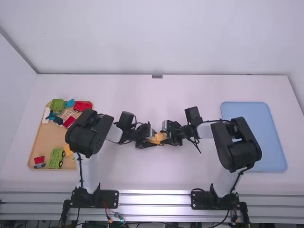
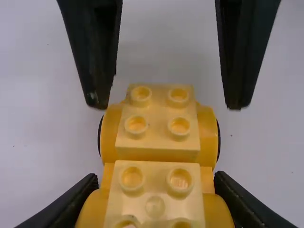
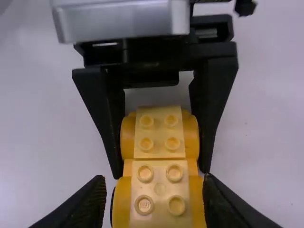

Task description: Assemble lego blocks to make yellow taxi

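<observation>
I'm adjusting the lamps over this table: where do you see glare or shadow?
High view: fairly even light, bright streaks along the metal rail. Left wrist view: small highlights on the studs of the yellow chassis, grey shading on the table between the fingers of the right gripper. Right wrist view: sheen on the silvery housing.

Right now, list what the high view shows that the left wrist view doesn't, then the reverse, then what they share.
High view: the tan rectangular tray with red, green and blue blocks, and the blue rectangular tray.

Left wrist view: the raised round studs on top of the yellow wheeled block piece, and the gaps between it and the open fingers of the black right gripper.

Both: that yellow piece, both grippers, including the black left gripper closed on it, and the white table.
</observation>
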Tool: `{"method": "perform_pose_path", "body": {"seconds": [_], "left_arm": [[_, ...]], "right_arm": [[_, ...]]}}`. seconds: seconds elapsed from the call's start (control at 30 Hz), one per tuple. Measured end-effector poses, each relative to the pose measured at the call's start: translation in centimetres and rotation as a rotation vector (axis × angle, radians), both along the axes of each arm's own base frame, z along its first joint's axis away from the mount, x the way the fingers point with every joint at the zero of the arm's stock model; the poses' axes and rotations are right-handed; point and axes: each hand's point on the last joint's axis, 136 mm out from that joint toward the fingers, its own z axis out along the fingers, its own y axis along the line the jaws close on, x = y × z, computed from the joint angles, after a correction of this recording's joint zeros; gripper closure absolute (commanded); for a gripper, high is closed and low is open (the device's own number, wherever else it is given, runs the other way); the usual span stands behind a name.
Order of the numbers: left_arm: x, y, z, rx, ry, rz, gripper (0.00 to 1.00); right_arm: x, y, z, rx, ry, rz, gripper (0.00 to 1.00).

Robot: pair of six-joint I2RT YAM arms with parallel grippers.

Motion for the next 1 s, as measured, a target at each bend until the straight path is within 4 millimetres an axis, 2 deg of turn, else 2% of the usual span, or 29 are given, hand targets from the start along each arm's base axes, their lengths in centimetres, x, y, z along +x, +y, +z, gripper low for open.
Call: {"method": "perform_pose_path", "body": {"seconds": [0.03,0.1,0.13,0.17,0.27,0.43,0.67,1.0], "left_arm": [[0.0,0.0,0.0,0.000,0.000,0.000,0.71],[0.0,0.0,0.0,0.000,0.000,0.000,0.71],[0.0,0.0,0.0,0.000,0.000,0.000,0.71],[0.0,0.0,0.0,0.000,0.000,0.000,0.71],[0.0,0.0,0.0,0.000,-0.001,0.001,0.72],[0.0,0.0,0.0,0.000,0.001,0.002,0.73],[0.2,0.0,0.0,0.001,0.001,0.009,0.74],[0.4,0.1,0.0,0.004,0.002,0.021,0.75]], "right_arm": [[0.1,-0.1,0.4,0.011,-0.004,0.000,0.47],[0.5,-0.2,1.6,0.040,-0.035,-0.001,0.65],[0.8,-0.3,2.3,0.053,-0.056,-0.003,0.88],[0.9,-0.4,2.7,0.057,-0.064,-0.006,0.98],[1.0,-0.7,2.8,0.039,-0.056,-0.019,1.00],[0.2,-0.6,1.0,-0.067,-0.023,-0.025,1.00],[0.4,-0.4,-0.6,-0.132,-0.002,-0.054,1.00],[0.7,-0.5,-1.0,-0.156,0.029,-0.070,1.00]]}}
